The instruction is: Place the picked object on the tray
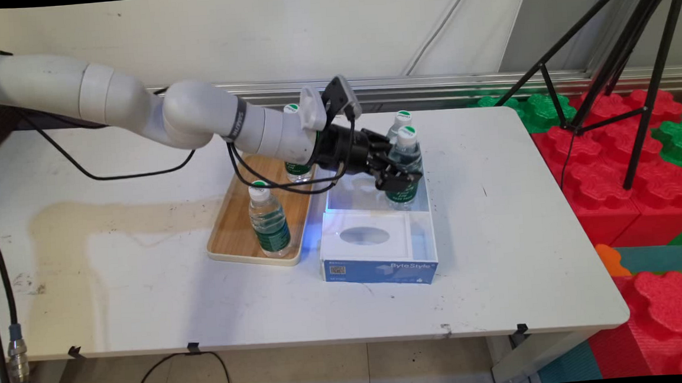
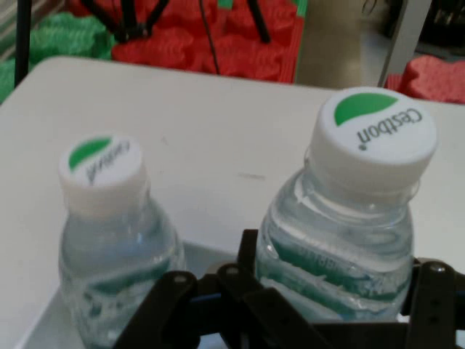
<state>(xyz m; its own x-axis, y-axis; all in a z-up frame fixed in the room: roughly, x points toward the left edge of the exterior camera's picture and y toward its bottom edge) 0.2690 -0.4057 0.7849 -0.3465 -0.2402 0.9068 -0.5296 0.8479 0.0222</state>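
Two capped water bottles stand in the clear tray (image 1: 422, 210) behind the tissue box (image 1: 378, 249) on the desk (image 1: 499, 253); jaws pinch the nearer bottle (image 1: 405, 164) (image 2: 349, 233), second bottle (image 1: 399, 121) (image 2: 109, 240) just beside.

Clear water bottle (image 1: 404, 167) (image 2: 349, 240), white cap w/ green leaf mark, green label, upright, gripped at mid-body by end effector (image 1: 397, 176) (image 2: 320, 305), inside clear tray (image 1: 431, 209) behind tissue box. Second bottle (image 1: 399, 123) (image 2: 109, 240), same type, upright, just beside it on far side. 2 more same-type bottles upright on wooden tray (image 1: 230, 222): near one (image 1: 269, 219), far one (image 1: 297, 169) partly hidden by arm.
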